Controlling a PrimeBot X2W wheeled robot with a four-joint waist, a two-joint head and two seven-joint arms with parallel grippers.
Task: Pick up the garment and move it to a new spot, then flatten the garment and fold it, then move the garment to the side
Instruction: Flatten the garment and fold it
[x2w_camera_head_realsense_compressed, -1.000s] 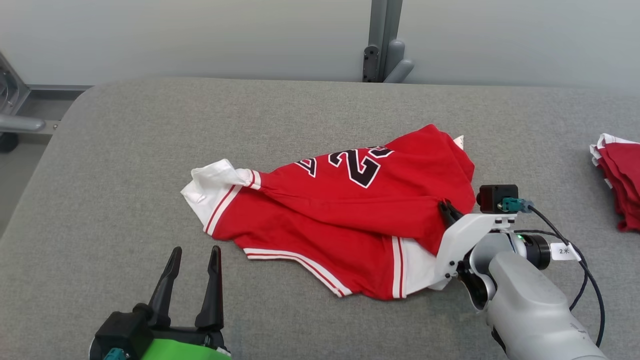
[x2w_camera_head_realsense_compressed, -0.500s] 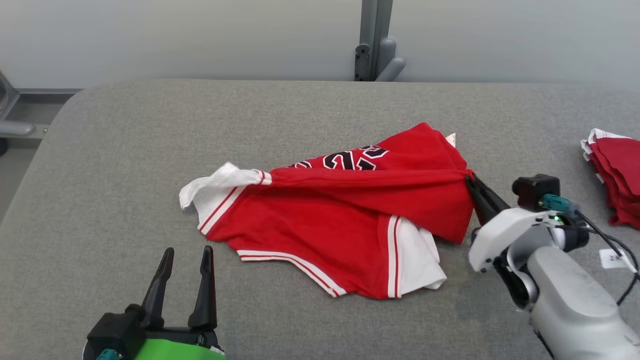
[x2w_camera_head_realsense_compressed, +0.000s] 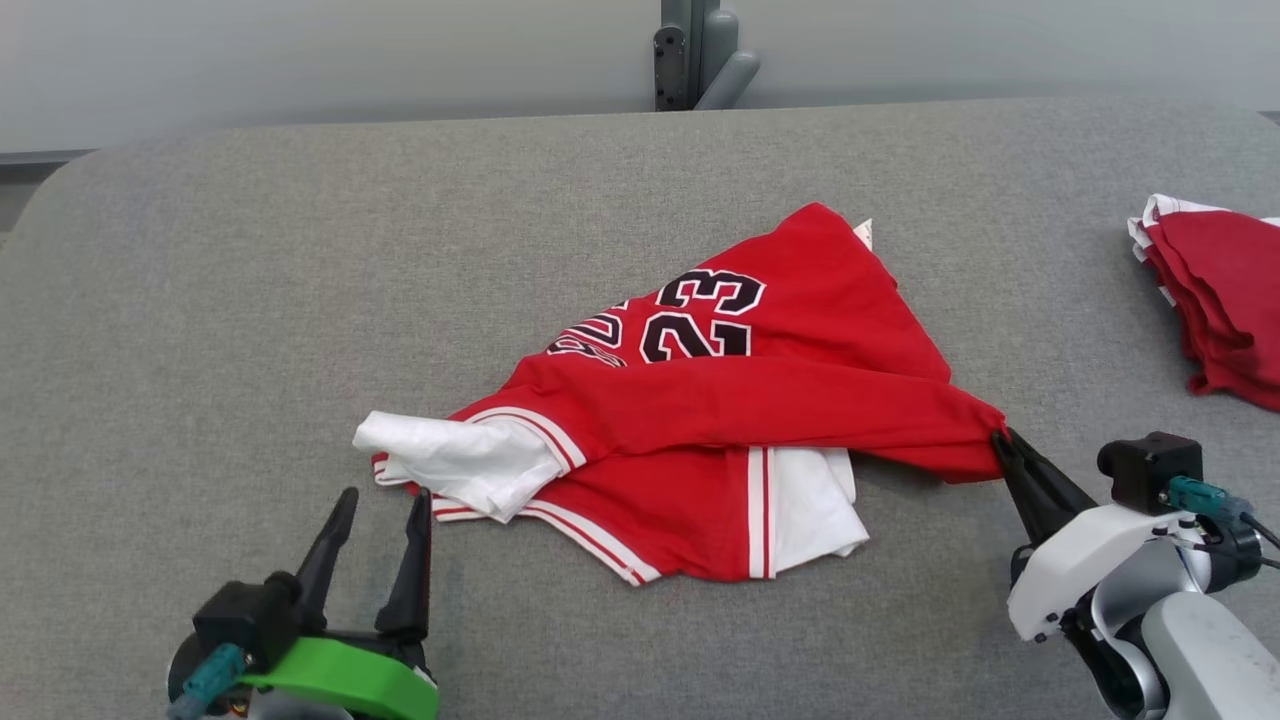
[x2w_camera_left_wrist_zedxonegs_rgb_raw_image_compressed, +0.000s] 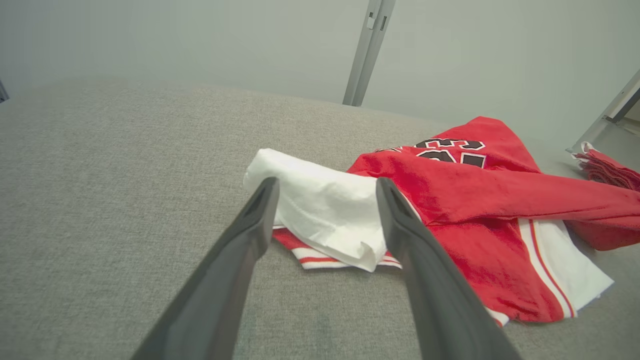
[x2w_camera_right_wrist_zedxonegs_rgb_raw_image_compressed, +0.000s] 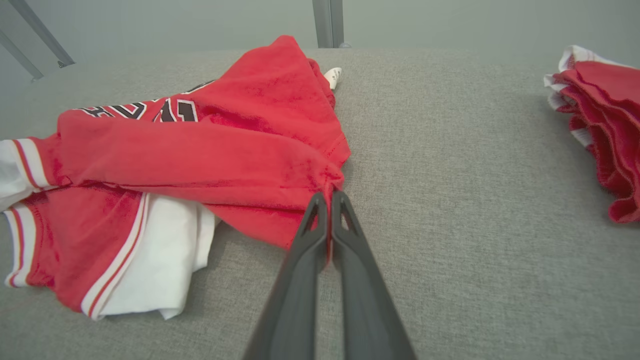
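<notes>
Grey fabric table (x2w_camera_head_realsense_compressed: 250, 300) carries the crumpled red-and-white jersey (x2w_camera_head_realsense_compressed: 700, 400) at its middle. The right gripper (x2w_camera_head_realsense_compressed: 1000, 440), fully closed, pinches only a thin red corner, so the cloth may slip when pulled; the left gripper (x2w_camera_head_realsense_compressed: 388, 495) waits wide open and empty.

Grey padded table (x2w_camera_head_realsense_compressed: 300, 250), pale wall (x2w_camera_head_realsense_compressed: 300, 50)

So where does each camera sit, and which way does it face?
Head view: on the head, looking down at the table; left gripper open, right gripper shut on the jersey.
Left wrist view: on that wrist, looking along its fingers at the white sleeve.
Right wrist view: on that wrist, along its shut fingers at the pinched edge.
All three share the jersey.
</notes>
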